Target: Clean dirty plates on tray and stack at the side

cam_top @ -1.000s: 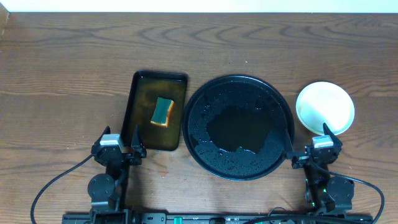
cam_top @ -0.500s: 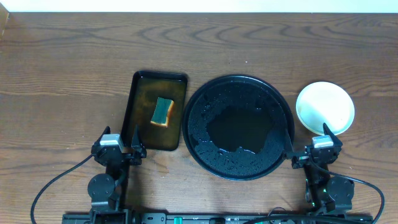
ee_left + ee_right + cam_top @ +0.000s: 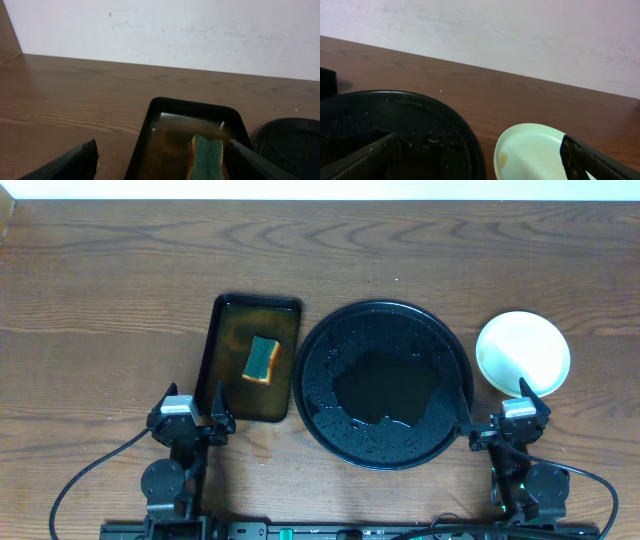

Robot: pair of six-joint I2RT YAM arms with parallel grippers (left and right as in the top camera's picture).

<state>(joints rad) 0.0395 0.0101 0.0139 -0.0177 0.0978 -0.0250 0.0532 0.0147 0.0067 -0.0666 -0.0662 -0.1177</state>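
Now, tray (image 3: 385, 330) mid-frame holds no plates, only water film. Plate or plates, count unclear, at right of frame on table, just beside tray rim, with a brownish stain on the plate surface. Left tool (image 3: 192, 420) and right tool (image 3: 505, 420) parked at bottom edge, jaws spread, holding nothing. Job doesn't look done. Any move of right tool wants wide berth off plate or plates. Sponge (image 3: 262, 360) lies in rectangular tray (image 3: 228, 315), left of centre.

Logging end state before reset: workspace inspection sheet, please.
Surface: brown wooden table, no spills seen.
Job's things: large round black glossy tray wet, no plates on it; small pale round plate or plates beside its right, count unclear.
Clutter: green-and-yellow sponge in rectangular dark tray of brownish liquid.
Grippers: left gripper and right gripper at near edge, fingers open, empty.
Cables: black cables loop by both arm bases.
Surroundings: white wall behind table.
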